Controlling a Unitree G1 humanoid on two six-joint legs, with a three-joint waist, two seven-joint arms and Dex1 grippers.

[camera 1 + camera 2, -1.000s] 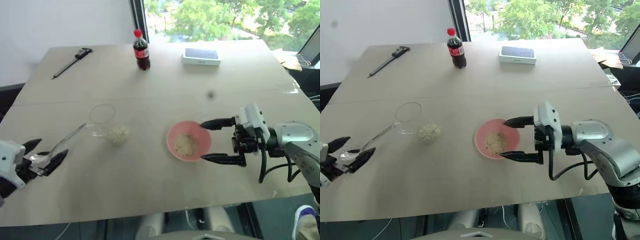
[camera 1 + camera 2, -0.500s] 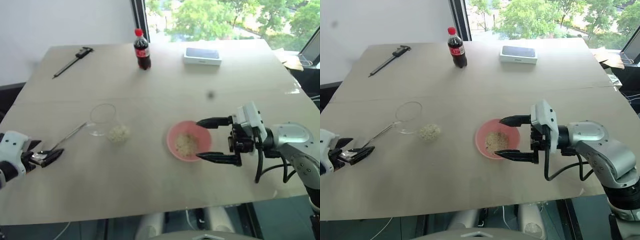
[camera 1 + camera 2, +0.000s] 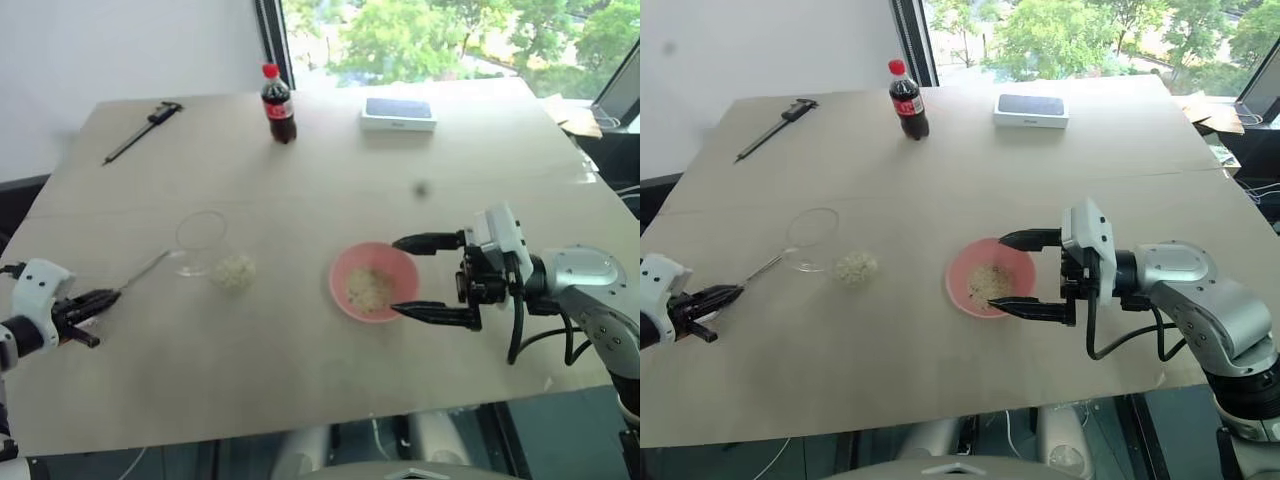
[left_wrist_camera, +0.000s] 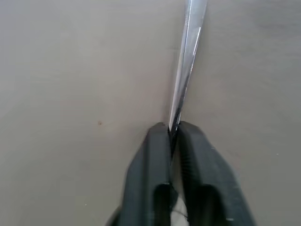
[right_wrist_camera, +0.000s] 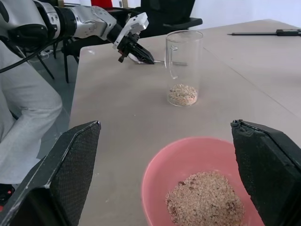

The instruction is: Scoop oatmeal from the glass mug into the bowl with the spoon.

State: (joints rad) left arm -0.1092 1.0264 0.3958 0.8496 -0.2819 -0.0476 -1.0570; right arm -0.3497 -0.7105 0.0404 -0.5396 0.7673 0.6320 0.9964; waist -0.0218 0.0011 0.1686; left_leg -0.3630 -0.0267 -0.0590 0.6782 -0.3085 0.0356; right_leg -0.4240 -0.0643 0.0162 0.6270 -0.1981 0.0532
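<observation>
At table's left edge, left gripper (image 3: 98,298) clamped on spoon (image 3: 140,274) handle, ready to carry it to mug (image 3: 203,241) holding oatmeal (image 5: 182,94). Right gripper (image 3: 420,277) spread wide, empty above bowl (image 3: 374,282).

The right arm (image 3: 590,275) is silver-grey metal with a white block at the wrist, looping black cables, and a right claw (image 3: 430,277) of two long black fingers, seemingly textured on their inner faces.
</observation>
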